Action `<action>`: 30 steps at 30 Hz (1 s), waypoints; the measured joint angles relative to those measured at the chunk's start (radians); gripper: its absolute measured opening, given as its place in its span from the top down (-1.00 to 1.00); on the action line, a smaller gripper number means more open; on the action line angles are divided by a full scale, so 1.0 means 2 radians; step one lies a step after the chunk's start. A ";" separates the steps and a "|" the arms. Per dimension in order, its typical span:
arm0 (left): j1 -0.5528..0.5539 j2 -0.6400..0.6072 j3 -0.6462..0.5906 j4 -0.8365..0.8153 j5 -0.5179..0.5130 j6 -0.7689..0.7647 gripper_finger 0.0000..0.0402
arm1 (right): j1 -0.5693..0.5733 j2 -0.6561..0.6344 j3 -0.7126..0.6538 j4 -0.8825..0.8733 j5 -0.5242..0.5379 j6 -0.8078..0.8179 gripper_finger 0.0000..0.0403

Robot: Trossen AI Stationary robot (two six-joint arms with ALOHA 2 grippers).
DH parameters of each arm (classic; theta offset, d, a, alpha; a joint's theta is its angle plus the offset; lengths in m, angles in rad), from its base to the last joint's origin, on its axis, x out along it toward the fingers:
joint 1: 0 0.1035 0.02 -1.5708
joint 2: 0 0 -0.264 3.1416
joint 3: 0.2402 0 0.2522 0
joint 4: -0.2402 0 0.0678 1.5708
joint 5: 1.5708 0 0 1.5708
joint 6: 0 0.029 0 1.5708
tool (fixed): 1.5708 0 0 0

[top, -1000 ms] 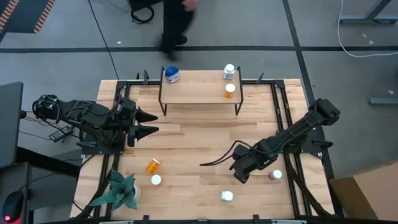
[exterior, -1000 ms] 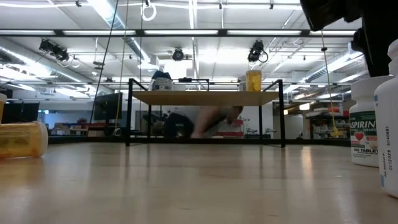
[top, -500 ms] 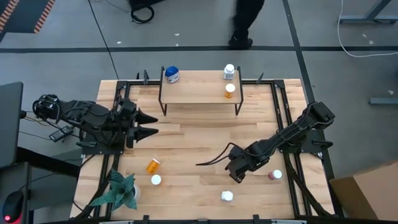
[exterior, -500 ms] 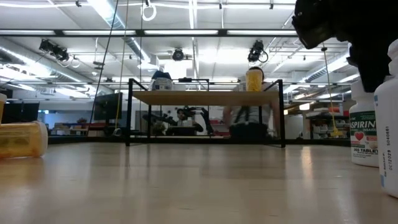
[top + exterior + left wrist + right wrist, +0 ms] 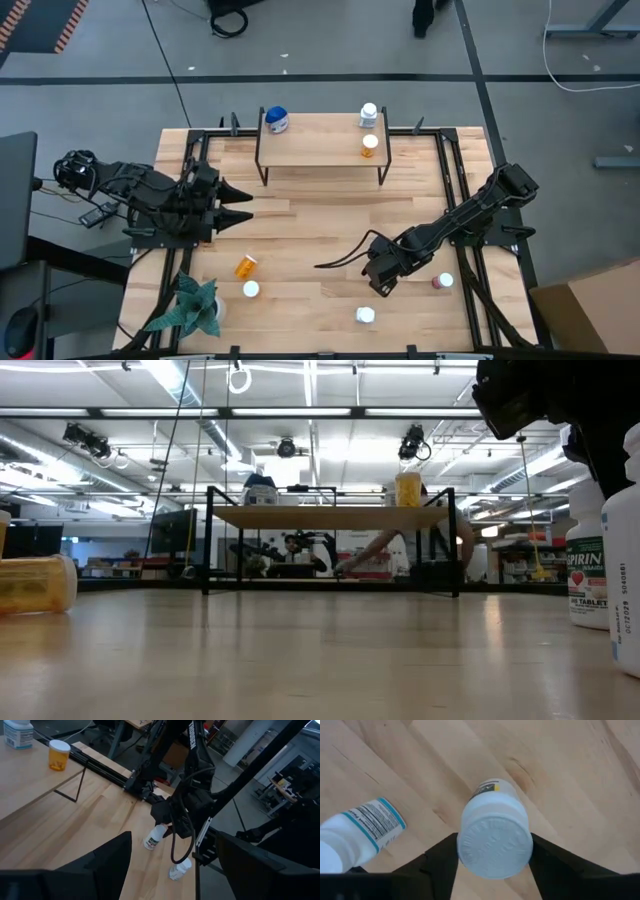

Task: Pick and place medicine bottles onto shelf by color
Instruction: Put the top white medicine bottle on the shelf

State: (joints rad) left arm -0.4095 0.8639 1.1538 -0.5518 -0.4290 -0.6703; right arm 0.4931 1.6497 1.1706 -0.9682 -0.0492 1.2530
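Note:
My right gripper (image 5: 378, 283) points down over the table's near right part, shut on a white medicine bottle (image 5: 495, 842) that stands upright on the table; in the low view it is the aspirin bottle (image 5: 590, 565). A second white bottle (image 5: 365, 315) stands just nearer the front edge. A dark red bottle (image 5: 443, 282) is to the right. An orange bottle (image 5: 245, 266) lies on its side at the near left, beside a white-capped one (image 5: 251, 290). The shelf (image 5: 320, 140) at the far edge carries a blue-lidded bottle (image 5: 277, 120), a white one (image 5: 369, 114) and an orange one (image 5: 370, 145). My left gripper (image 5: 243, 206) hovers open at the left. My right gripper has the white bottle's cap (image 5: 470, 845) pinched between its two fingers (image 5: 437, 862), one at each side of the cap. The fingers come from above, pointing down. The bottle stands upright with its base on the table.
A green plant (image 5: 190, 305) stands at the near left corner. Black frame rails (image 5: 455, 170) run along the table's sides. The middle of the tabletop between the shelf and the bottles is bare wood (image 5: 310, 230).
My right gripper has gone a little toward the table's left edge and down, over the white bottle, and has then kept still. A person beyond the far edge has walked toward the right.

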 joint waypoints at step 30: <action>0.000 0.000 0.000 -0.002 0.000 0.002 -0.45 | -0.249 0.037 0.335 -0.148 0.009 -0.284 -0.07</action>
State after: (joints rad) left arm -0.4091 0.8639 1.1538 -0.5552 -0.4290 -0.6670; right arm -0.0044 1.7234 1.8401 -1.2633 -0.0315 0.6845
